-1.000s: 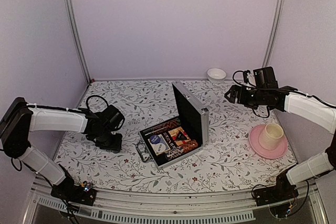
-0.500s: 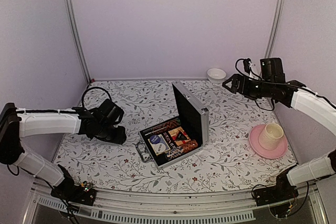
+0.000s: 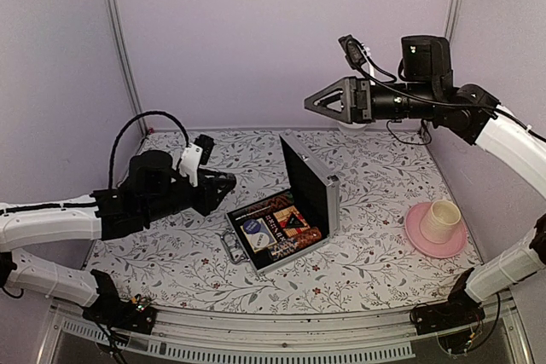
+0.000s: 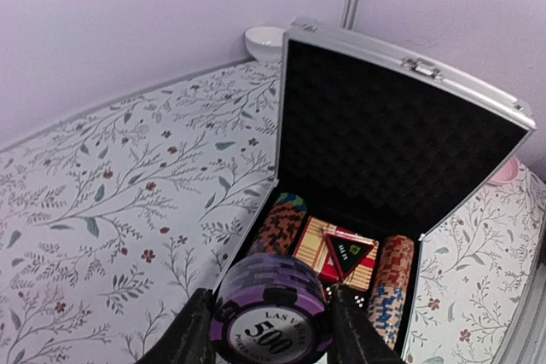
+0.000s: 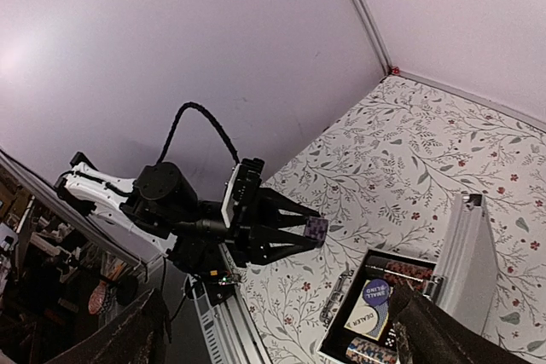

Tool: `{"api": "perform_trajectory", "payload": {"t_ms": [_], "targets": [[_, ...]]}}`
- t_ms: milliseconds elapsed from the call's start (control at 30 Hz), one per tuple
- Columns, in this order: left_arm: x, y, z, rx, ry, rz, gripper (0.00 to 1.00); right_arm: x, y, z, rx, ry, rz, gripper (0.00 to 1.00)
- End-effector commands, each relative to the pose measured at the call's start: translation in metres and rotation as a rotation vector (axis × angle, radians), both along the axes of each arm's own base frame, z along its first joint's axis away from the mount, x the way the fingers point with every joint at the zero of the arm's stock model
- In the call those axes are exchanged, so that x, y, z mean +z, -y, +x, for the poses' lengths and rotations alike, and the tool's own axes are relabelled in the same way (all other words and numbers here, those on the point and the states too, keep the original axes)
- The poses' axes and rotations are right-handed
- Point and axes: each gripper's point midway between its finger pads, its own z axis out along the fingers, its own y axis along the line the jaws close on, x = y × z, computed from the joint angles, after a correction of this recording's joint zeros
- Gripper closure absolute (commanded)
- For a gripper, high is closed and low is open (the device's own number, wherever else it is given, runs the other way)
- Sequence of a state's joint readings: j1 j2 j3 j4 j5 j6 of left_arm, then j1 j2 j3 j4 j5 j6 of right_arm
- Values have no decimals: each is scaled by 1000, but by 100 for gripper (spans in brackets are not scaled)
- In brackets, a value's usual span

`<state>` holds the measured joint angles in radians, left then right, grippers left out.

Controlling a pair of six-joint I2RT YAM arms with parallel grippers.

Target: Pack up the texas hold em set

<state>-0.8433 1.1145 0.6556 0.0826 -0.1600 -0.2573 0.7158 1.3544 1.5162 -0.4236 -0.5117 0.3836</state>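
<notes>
Gripping a purple chip stack [image 4: 271, 317] between its fingers, the left gripper [image 3: 230, 182] is hovering just left of the open briefcase [image 3: 317, 185]. The right gripper [image 3: 312, 101] is hanging high above the table, jaws seemingly spread apart.

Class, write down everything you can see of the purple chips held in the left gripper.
The purple chips form a short stack, rims banded purple and dark; the facing chip has a white centre printed LAS VEGAS 500. The left gripper is shut on them, one finger on each side, holding them in the air just short of the open briefcase. Nothing else touches them.
</notes>
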Motion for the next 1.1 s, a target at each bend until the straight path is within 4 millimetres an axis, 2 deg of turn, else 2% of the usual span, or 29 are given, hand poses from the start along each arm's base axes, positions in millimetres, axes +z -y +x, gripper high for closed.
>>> {"api": "perform_trajectory", "payload": {"t_ms": [0,200,400,633,733,867,1067], "targets": [[69,25,-10,-80,307,-81,100,-21,-30,-10,54,-50,-75,14],[104,45,-27,-94,494,-76,100,-61,-71,3,-3,-107,-207,22],[112,54,-38,-111,549,-78,100,-78,-108,-4,29,-122,-236,27],[105,58,-39,-118,541,-49,100,-95,-132,-9,66,-138,-253,35],[102,60,-38,-122,530,-42,100,-96,-139,-12,83,-136,-243,38],[98,61,-38,-123,517,-41,100,-99,-143,-13,94,-138,-242,39],[96,61,-36,-113,509,-40,100,-110,-147,-11,76,-143,-266,53]]}}
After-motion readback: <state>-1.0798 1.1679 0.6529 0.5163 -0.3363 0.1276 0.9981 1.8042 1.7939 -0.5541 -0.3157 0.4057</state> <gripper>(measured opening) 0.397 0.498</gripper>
